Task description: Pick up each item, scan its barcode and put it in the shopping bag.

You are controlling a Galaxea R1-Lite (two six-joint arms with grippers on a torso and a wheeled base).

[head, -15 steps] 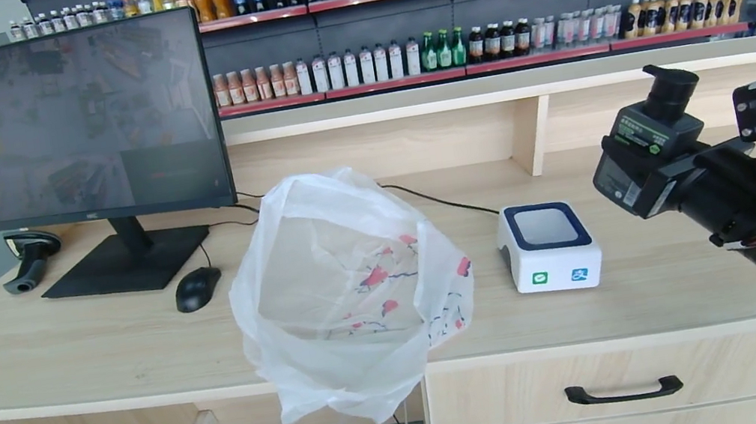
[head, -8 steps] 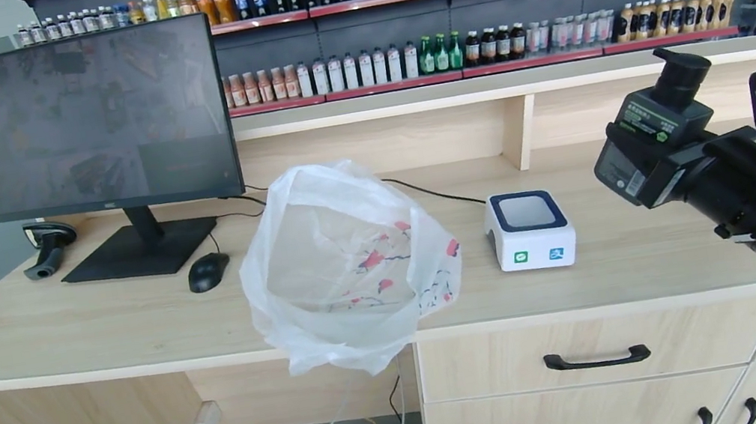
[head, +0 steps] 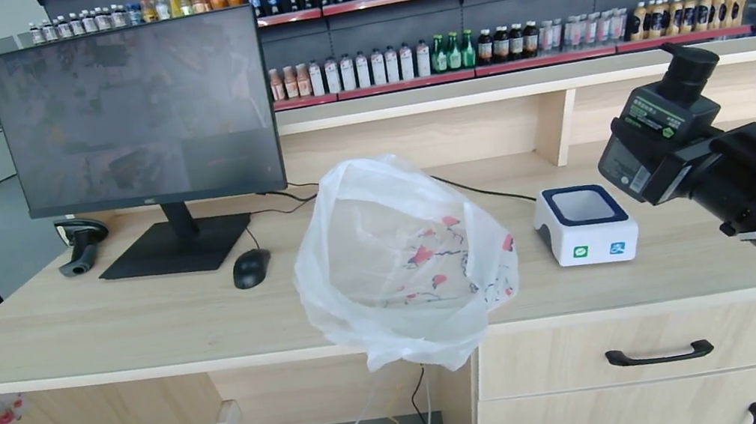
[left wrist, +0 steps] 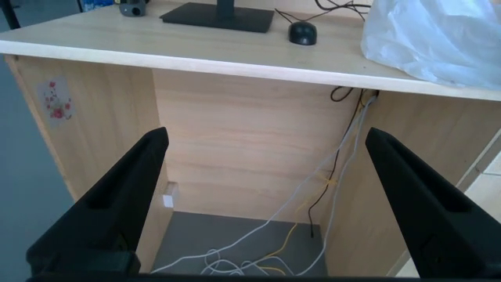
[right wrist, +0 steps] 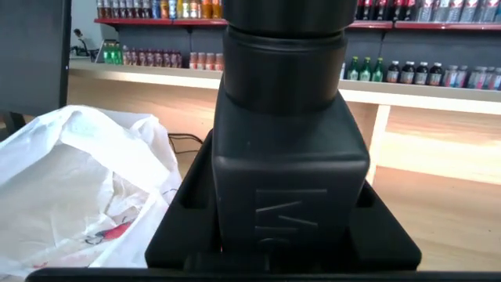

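The right claw [head: 709, 171] is clamped on a dark, round-capped carton [head: 660, 125], held raised above the right end of the surface [head: 100, 324], right of the white scanner box [head: 585, 225]. The translucent shopping bag [head: 401, 261] stands open at the near edge of the surface, just left of the scanner box, its bottom overhanging the edge. The left claw [left wrist: 270, 207] has its fingers wide apart and sits low, before the open recess under the surface, where cables [left wrist: 329, 196] hang.
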